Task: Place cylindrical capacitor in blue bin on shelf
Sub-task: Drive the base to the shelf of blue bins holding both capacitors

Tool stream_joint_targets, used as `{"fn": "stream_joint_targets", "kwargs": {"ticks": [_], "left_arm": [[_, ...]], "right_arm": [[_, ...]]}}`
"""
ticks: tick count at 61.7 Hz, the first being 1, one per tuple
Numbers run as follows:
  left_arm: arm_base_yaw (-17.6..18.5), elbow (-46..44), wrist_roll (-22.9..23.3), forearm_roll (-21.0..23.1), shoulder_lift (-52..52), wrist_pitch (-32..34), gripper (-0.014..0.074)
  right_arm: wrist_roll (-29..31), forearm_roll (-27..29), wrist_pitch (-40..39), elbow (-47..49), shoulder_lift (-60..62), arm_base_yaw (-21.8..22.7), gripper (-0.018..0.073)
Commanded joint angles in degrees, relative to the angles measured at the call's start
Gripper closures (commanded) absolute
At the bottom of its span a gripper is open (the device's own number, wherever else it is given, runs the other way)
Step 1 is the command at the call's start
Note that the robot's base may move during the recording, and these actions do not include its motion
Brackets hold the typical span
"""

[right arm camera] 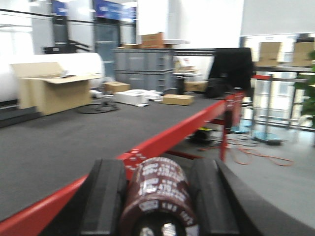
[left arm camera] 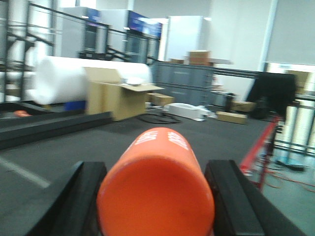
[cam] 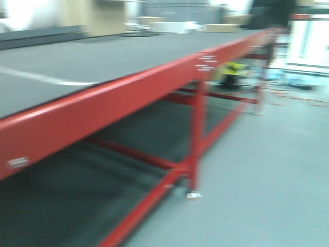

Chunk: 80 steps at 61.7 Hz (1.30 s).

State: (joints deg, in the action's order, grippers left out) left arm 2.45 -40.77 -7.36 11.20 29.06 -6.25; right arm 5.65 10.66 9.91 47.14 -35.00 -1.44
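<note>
Three camera views, all softened by motion blur

Front view: a long red-framed table (cam: 103, 110) topped with a grey mat (cam: 77, 62) runs from the lower left away to the upper right, with pale floor (cam: 267, 170) on the right. No arm, shelf or blue bin shows here.

Left wrist view: the left gripper (left arm camera: 156, 169) is closed on an orange cylinder (left arm camera: 157, 191) with white print, one black finger pressed to each side. Its flat end faces the camera and its length points ahead over the mat. Toward the table's far edge stand an open cardboard box (left arm camera: 118, 98) and a big white roll (left arm camera: 64, 78).

Right wrist view: the right gripper (right arm camera: 156, 172) is clamped on the cylindrical capacitor (right arm camera: 160, 196), a dark maroon can with white lettering. It sits squarely between the two black fingers (right arm camera: 106, 196), touching both. Its terminal end faces back toward the camera. Its long axis runs straight ahead, in line with the fingers, above the table's long red edge. The right arm is therefore the one carrying the part. Shelf and bin are out of sight here too, so which way they lie from the jaws cannot be judged. The next move likely calls for bringing them into view before any release
</note>
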Motion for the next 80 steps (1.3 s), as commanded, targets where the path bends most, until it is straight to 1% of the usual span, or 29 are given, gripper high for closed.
{"fn": "stream_joint_targets", "kwargs": {"ticks": [1, 80], "left_arm": [[0.2, 0.1, -0.1, 0.1, -0.1, 1.3, 0.0707], [0.2, 0.1, -0.1, 0.1, -0.1, 1.3, 0.0707]], "right_arm": [[0.2, -0.3, -1.3, 0.0, 0.3, 0.0, 0.0727], [0.2, -0.3, -1.3, 0.0, 0.3, 0.0, 0.0727]]}}
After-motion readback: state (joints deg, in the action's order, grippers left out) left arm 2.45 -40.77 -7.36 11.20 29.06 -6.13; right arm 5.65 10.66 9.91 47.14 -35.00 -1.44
